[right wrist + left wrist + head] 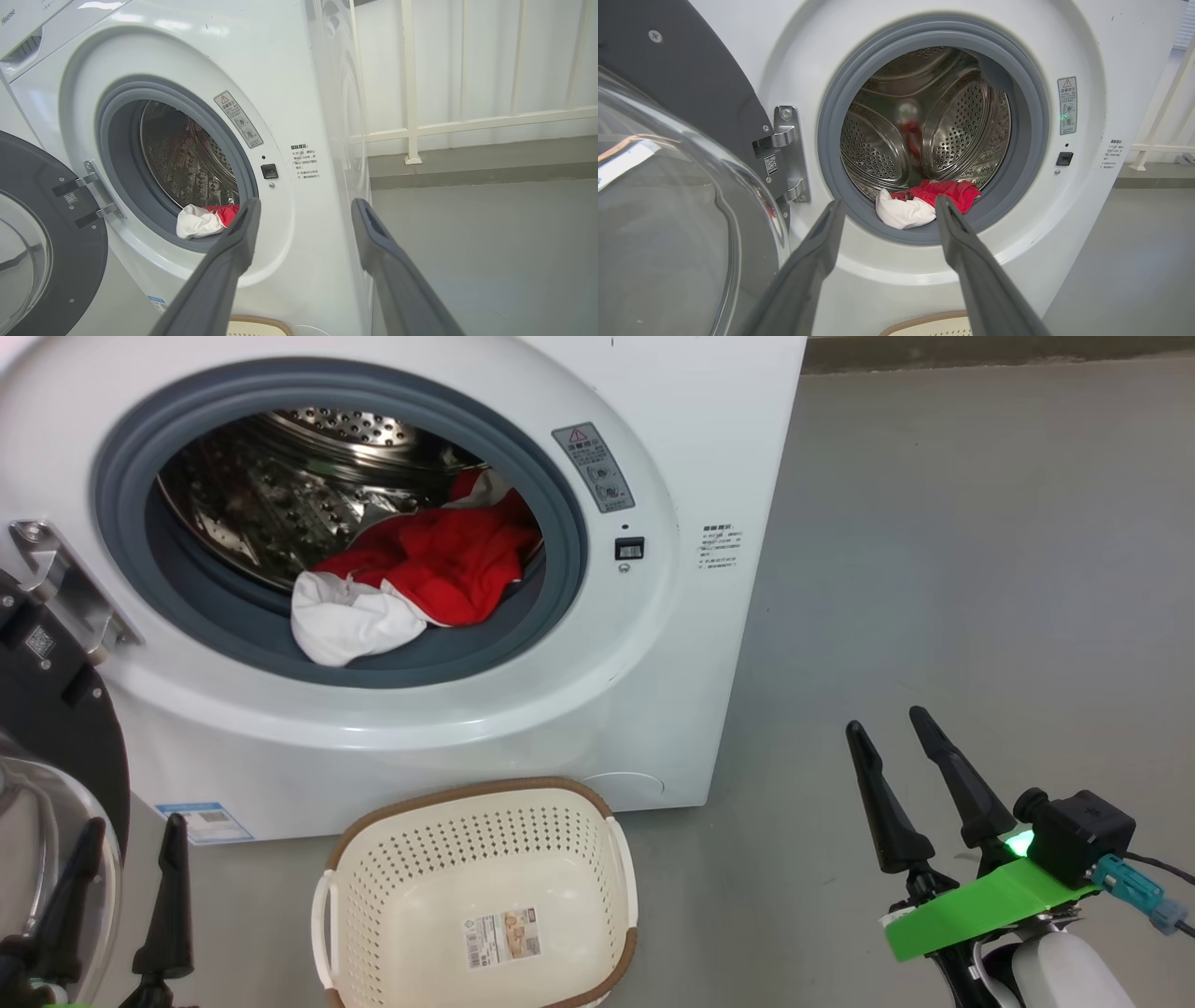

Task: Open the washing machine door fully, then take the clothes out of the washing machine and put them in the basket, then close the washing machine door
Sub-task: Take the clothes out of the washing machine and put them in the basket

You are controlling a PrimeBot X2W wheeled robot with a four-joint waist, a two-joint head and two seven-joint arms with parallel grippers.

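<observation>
Clothes (pixel 448 555), red with white trim plus 1 white piece (pixel 345 616), are seen heaped at the front of the drum (pixel 280 495), lapping onto the grey gasket (pixel 187 607) of the washing machine (pixel 672 644). The washing machine door (pixel 65 737) is swung open at the left. The basket (pixel 569 821) is set on the floor (pixel 934 569) just before the machine. The left gripper (pixel 133 831) and right gripper (pixel 887 723) are held clear of everything, the jaws of both spread apart.
</observation>
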